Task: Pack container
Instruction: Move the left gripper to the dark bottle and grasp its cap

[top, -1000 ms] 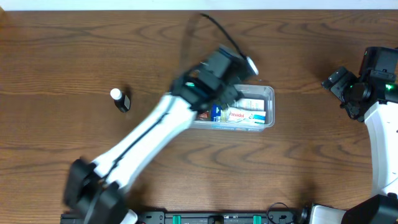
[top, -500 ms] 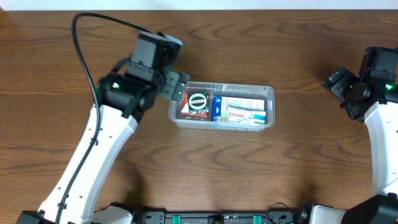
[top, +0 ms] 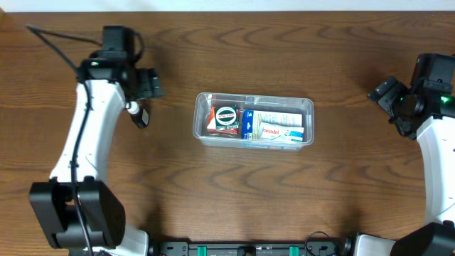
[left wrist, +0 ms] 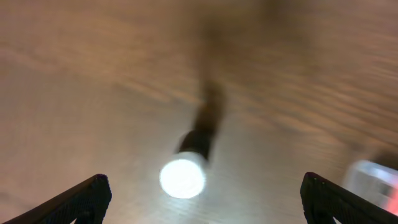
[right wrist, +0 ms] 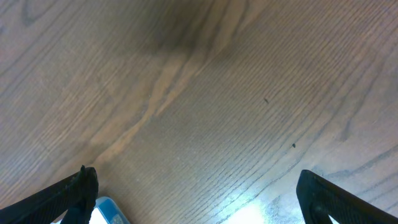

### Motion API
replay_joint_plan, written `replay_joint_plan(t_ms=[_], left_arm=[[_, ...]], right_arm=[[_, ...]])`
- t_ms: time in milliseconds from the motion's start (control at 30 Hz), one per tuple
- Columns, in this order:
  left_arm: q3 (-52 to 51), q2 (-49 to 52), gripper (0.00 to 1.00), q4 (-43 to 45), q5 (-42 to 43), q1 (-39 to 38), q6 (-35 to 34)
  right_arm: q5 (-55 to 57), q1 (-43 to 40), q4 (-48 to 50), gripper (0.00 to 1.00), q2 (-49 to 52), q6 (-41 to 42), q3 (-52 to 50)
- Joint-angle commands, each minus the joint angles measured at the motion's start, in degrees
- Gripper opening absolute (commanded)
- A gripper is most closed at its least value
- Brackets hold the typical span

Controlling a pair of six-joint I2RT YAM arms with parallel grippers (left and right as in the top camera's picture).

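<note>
Left hand (left wrist: 207, 198) hangs over the bench (top: 213, 192) with its fingers (left wrist: 90, 194) spread wide and nothing between them. The left wrist view is blurred, yet a small dark bottle (left wrist: 198, 140) with a white cap shows just ahead of the gap, a little toward the left finger. It seems to stand upright, though the blur leaves that unsure. The step in hand is probably picking up this bottle, so the hand would do well to settle first and shift until the dark body sits midway between the fingers. It could then go down so the pads close across the width of the body. A grip on the body below the cap looks safer than one on the cap, since a standing thing may tip over if one finger touches first. Further right, well apart from the bottle, the container (top: 308, 105) rests on the bench. It already holds boxes (top: 279, 128) and a round tin (top: 226, 116), so little room seems left; the bottle should clear the rim and go down gently. Farthest off, the right hand (top: 378, 92) waits at the bench's edge, fingers apart and empty.
</note>
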Motion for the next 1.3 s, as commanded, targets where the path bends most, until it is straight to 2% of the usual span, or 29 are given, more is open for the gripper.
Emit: replay_joint_plan(t_ms=[0, 233, 500, 633, 767, 867, 1033, 1267], left_arm=[[-0.13, 0.68, 0.98, -1.18, 1.53, 2.86, -1.92], [-0.13, 4.66, 1.00, -3.02, 9.38, 5.29, -1.51], [-0.13, 9.53, 0.91, -3.63, 10.21, 4.63, -1.53], [-0.13, 10.60, 0.78, -3.39, 9.92, 4.68, -1.51], [-0.13, 10.64, 0.52, -2.62, 9.94, 4.68, -1.53], [-0.13, 10.64, 0.40, -2.56, 9.94, 4.68, -1.53], [-0.13, 10.64, 0.27, -2.64, 9.94, 4.68, -1.53], [0.33, 10.54, 0.19, -4.42, 9.97, 4.68, -1.53]], right_arm=[[0.20, -0.59, -0.07, 0.99, 0.00, 0.35, 0.26], [0.20, -0.59, -0.07, 0.99, 0.00, 0.35, 0.26], [0.20, -0.59, -0.07, 0.99, 0.00, 0.35, 0.26], [0.20, -0.59, -0.07, 0.99, 0.00, 0.35, 0.26], [0.20, -0.59, -0.07, 0.99, 0.00, 0.35, 0.26], [0.20, -0.59, -0.07, 0.99, 0.00, 0.35, 0.26], [0.20, -0.59, -0.07, 0.99, 0.00, 0.35, 0.26], [0.20, -0.59, -0.07, 0.99, 0.00, 0.35, 0.26]])
